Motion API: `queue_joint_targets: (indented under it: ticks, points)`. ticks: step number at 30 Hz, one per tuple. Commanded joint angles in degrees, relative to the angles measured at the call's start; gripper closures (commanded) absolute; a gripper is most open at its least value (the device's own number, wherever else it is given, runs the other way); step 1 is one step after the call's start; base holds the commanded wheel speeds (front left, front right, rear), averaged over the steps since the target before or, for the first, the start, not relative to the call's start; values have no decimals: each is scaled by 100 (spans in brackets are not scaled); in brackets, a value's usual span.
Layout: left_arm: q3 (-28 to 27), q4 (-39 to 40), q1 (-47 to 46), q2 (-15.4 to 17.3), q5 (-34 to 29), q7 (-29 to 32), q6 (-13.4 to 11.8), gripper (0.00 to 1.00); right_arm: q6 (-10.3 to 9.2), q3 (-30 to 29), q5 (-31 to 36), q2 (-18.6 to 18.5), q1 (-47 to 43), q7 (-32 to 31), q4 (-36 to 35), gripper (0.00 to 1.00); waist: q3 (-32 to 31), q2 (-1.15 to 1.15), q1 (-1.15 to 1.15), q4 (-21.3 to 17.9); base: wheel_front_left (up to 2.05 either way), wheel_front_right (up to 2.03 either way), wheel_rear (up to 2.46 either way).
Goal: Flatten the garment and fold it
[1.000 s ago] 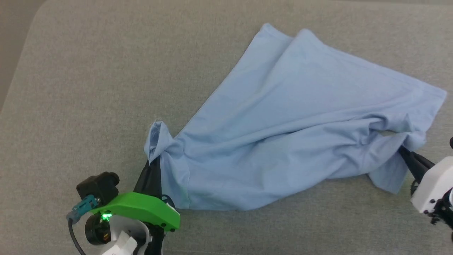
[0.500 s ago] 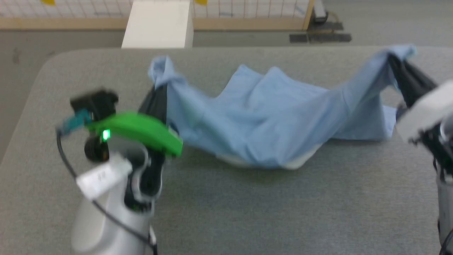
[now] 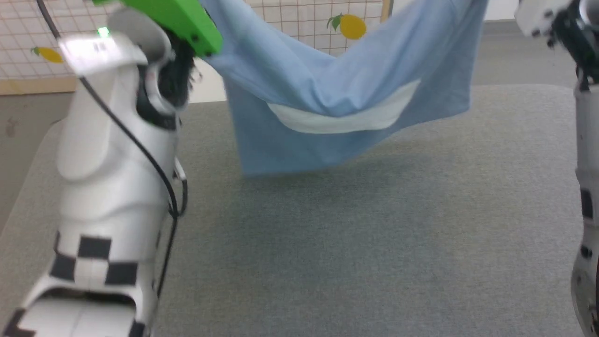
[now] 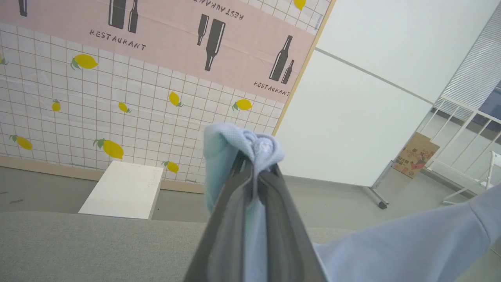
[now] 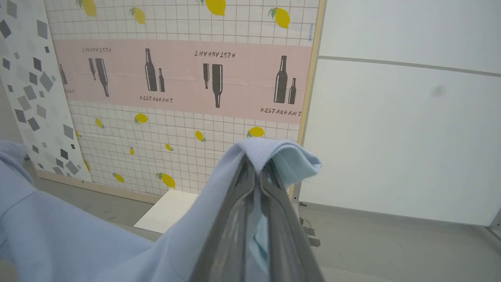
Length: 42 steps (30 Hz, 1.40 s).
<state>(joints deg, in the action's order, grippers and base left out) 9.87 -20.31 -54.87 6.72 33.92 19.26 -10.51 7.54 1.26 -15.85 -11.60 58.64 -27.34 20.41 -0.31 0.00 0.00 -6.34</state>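
Note:
The light blue garment (image 3: 337, 70) hangs in the air above the grey table (image 3: 374, 243), stretched between my two raised arms and sagging in the middle. A white fabric part (image 3: 346, 122) shows along its sagging fold. Its lower edge hangs a little above the tabletop. In the left wrist view my left gripper (image 4: 254, 166) is shut on a bunched corner of the garment (image 4: 242, 143). In the right wrist view my right gripper (image 5: 254, 162) is shut on another corner of the garment (image 5: 274, 154), which drapes down to the left.
My left forearm (image 3: 112, 154) with its green wrist cover (image 3: 182, 21) stands tall at the left, and my right arm (image 3: 585, 140) runs along the right edge. Beyond the table are a lemon-patterned tiled wall (image 4: 117, 105), a white box (image 4: 123, 190) on the floor and a white panel (image 5: 399, 137).
Both arms have lifted the garment off the table into the air, still gripping its corners. The head camera has tilted up, so the whole picture has shifted.

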Motion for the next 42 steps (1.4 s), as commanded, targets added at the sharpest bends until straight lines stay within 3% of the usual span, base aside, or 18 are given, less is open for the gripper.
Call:
queue_joint_targets:
  ticks: [1, 6, 12, 20, 21, 28, 33, 42]
  points:
    - [-68, -199, -264, 40, -7, 31, -88, 100, -5, 7, 134, 67, 238, 87, 227, 100, -11, 0, 0, -57, 0, 0, 0]
    - [-220, -861, -926, 69, 51, 252, -347, 100, -5, -39, 452, 271, 891, 195, 1135, 100, 50, 0, 0, -159, 0, 0, 0]
    - [-252, -1132, -1433, 66, 4, 359, -624, 100, -5, -23, 659, 321, 1435, 277, 1765, 100, 414, 0, 0, -217, 0, 0, 0]
    - [-242, -923, -2180, -124, -108, -437, -671, 100, -5, -23, 877, 85, 2126, 740, 2018, 100, 1472, 0, 0, -205, 0, 0, 0]
    - [-182, -825, -2521, -209, -155, -857, -619, 100, -5, -56, 991, -66, 2423, 1050, 2021, 100, 1981, 0, 0, -140, 0, 0, 0]
    - [-38, -677, -3013, -333, -132, -2123, -267, 100, -5, 26, 1466, -514, 2986, 1963, 2027, 100, 2888, 0, 0, 149, 0, 0, 0]
    - [110, -1032, -3216, -373, 119, -2892, 82, 100, -5, -9, 1721, -774, 3094, 2561, 2217, 100, 3336, 0, 0, 419, 0, 0, 0]
    - [202, -1682, -2982, -381, 474, -3308, 633, 100, -5, 43, 1781, -963, 2671, 3162, 2751, 100, 3675, 0, 0, 523, 0, 0, 0]
